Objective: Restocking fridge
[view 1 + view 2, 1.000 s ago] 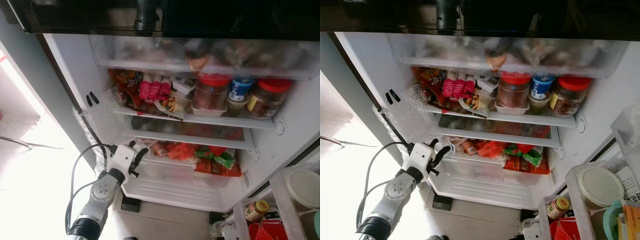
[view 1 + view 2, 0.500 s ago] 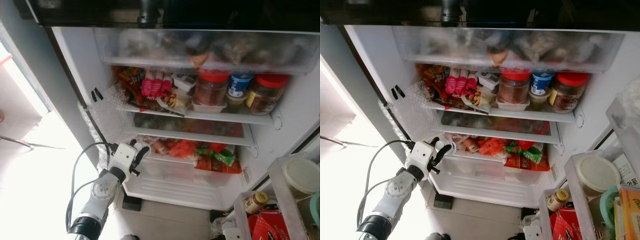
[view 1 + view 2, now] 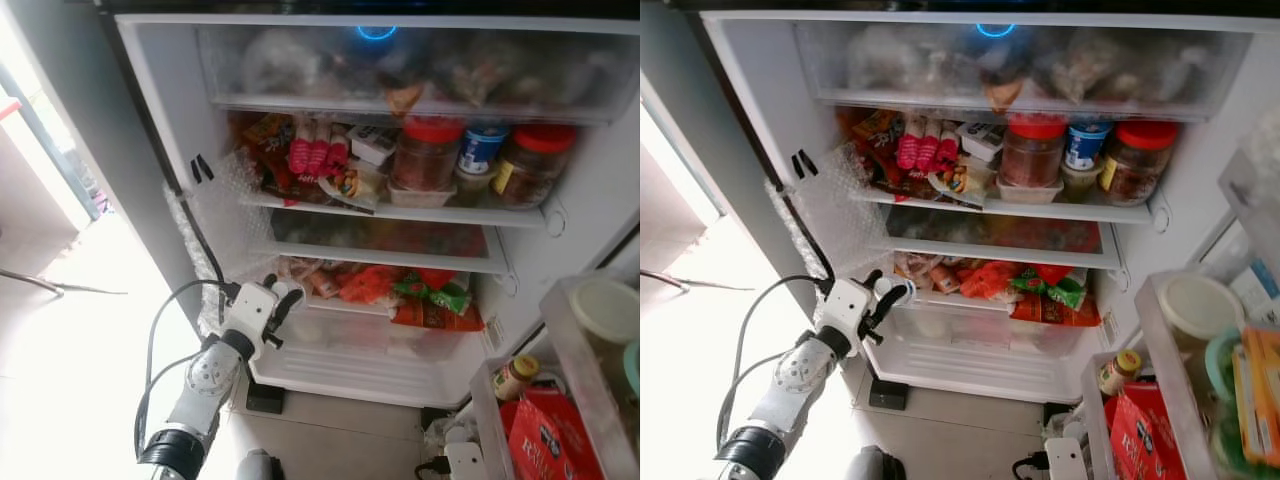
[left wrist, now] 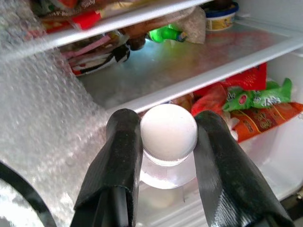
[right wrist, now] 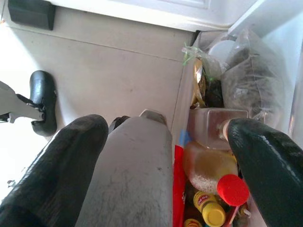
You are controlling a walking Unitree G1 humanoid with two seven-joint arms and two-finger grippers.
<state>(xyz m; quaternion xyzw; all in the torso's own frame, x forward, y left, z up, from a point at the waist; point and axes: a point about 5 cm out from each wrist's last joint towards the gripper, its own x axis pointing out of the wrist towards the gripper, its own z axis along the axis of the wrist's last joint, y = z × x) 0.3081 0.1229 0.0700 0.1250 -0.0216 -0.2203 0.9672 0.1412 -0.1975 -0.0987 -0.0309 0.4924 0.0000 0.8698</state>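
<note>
Left gripper (image 4: 168, 142) clenched on a white-capped bottle (image 4: 168, 130), which I see held at the left front edge of the open fridge (image 3: 160, 110), level with the lower shelf (image 3: 380, 258) and beside bubble wrap (image 3: 220, 215). Right gripper (image 5: 165, 161) hangs idle over the floor (image 5: 109, 61), fingers (image 5: 57, 165) spread wide, grasping nothing. Beyond: red and green packets (image 3: 430, 300), then jars (image 3: 428, 152) on the upper shelf.
</note>
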